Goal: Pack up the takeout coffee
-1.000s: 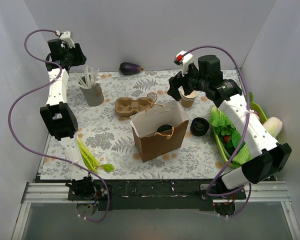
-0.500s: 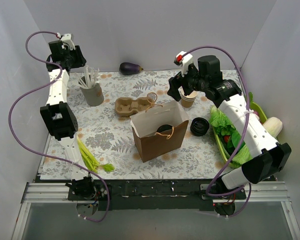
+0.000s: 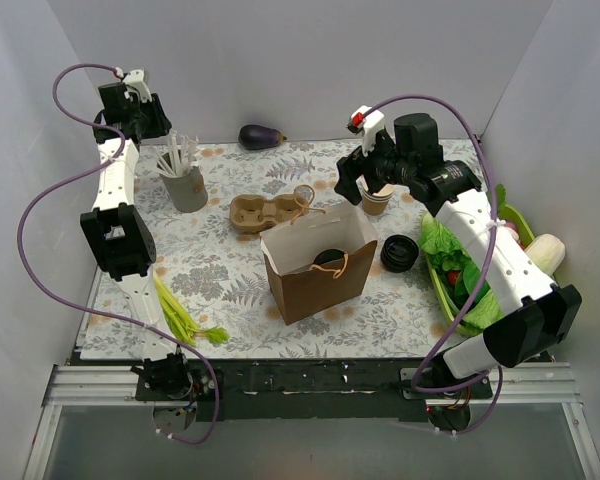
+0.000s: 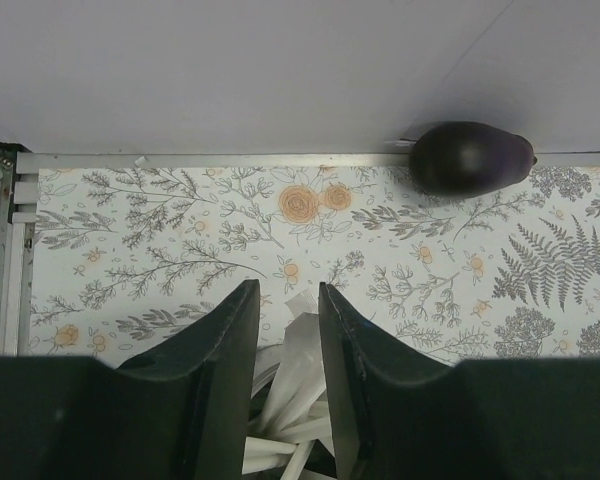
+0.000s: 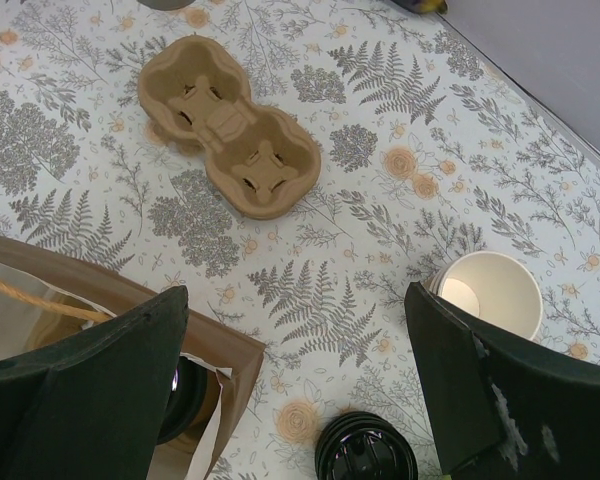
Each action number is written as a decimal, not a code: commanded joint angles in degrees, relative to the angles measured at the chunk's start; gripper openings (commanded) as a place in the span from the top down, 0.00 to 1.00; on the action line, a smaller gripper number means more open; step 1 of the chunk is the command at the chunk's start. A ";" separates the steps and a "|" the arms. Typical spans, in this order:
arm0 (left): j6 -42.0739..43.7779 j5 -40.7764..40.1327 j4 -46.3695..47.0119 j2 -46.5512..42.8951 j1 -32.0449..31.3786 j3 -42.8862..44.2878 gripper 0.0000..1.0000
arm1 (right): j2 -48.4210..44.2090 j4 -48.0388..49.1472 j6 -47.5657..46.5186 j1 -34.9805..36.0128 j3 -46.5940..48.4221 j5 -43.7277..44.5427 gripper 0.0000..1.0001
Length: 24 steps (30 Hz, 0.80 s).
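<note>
The takeout coffee [image 3: 328, 259] stands inside the open brown paper bag [image 3: 320, 288] in the middle of the table; only its round black lid shows. In the right wrist view that coffee lid [image 5: 187, 400] peeks out beside the bag's rim [image 5: 220, 350]. My right gripper [image 3: 365, 185] hovers behind the bag and is open and empty [image 5: 295, 300]. My left gripper [image 3: 145, 118] hangs high at the back left, narrowly open [image 4: 288, 290], holding nothing, above white straws [image 4: 295, 380].
A stack of lidless cups [image 3: 377, 198] [image 5: 488, 293] and a pile of black lids [image 3: 400, 253] [image 5: 365, 450] sit right of the bag. A pulp cup carrier [image 3: 265, 211], grey straw holder [image 3: 185, 185], eggplant [image 3: 261, 136], vegetable tray [image 3: 460, 270] and celery [image 3: 180, 315] surround it.
My right gripper has barely moved. The left gripper has barely shifted. The bag and the coffee have not moved.
</note>
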 commanded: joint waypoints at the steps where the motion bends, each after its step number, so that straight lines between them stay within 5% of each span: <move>1: 0.58 -0.02 -0.55 -3.21 0.20 -0.62 0.69 | -1.06 2.48 0.28 -0.42 -0.08 -0.29 0.04; 9: 0.84 0.42 -0.99 -4.09 0.20 -1.94 0.73 | -1.50 2.92 0.28 -0.42 -0.87 -0.29 0.04; 15: 1.02 -0.19 -0.82 -5.05 0.20 -1.76 0.99 | -1.50 3.27 0.45 -0.33 -1.05 -0.21 0.04; 24: -0.03 1.47 -1.52 -14.44 0.12 -1.93 1.00 | -1.33 3.27 0.45 -0.33 -1.05 -0.64 0.04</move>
